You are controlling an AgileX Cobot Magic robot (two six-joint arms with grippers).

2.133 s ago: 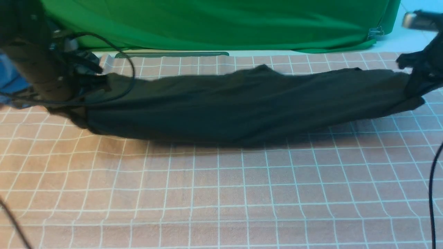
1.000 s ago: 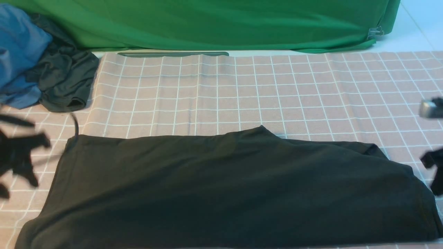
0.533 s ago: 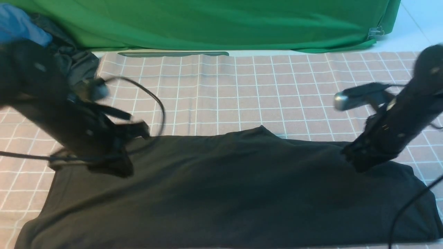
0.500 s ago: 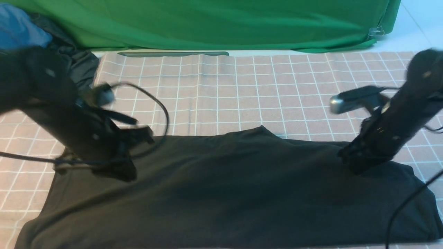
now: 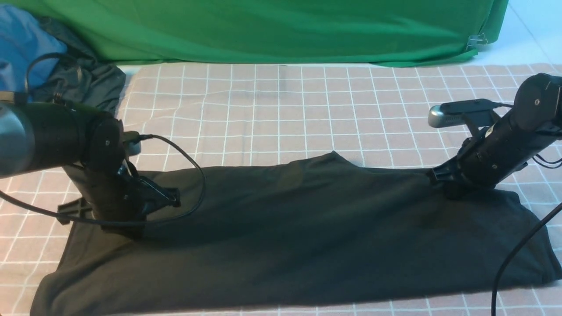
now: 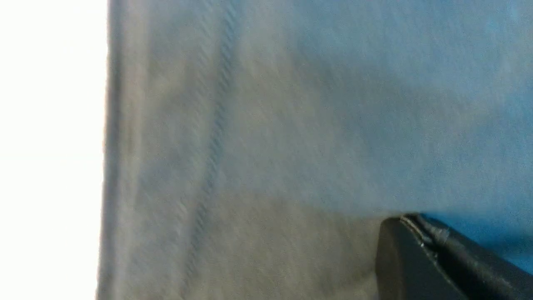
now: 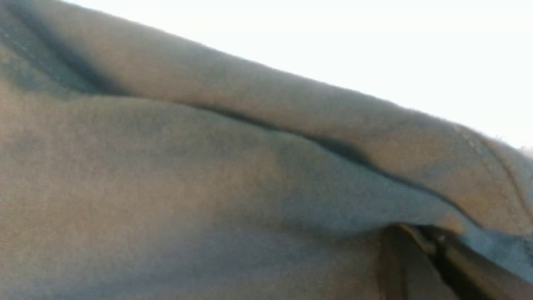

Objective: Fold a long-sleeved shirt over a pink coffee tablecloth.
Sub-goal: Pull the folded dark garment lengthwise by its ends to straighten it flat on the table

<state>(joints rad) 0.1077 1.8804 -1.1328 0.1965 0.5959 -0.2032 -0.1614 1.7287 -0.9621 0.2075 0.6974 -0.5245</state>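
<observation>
Both arms have dropped onto the long-sleeved shirt, spread across the near side of the pink coffee tablecloth: left gripper clamped shut on its far-left edge, right gripper pinching the far-right. Lift together, keep that edge taut.

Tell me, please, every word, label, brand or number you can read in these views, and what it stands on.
None can be read. The black long-sleeved knit shirt shows no logo or label on its visible side. The pink white-gridded tablecloth and the plain green cloth bear no print. Any marking on the silver wrist camera is too small to tell.
</observation>
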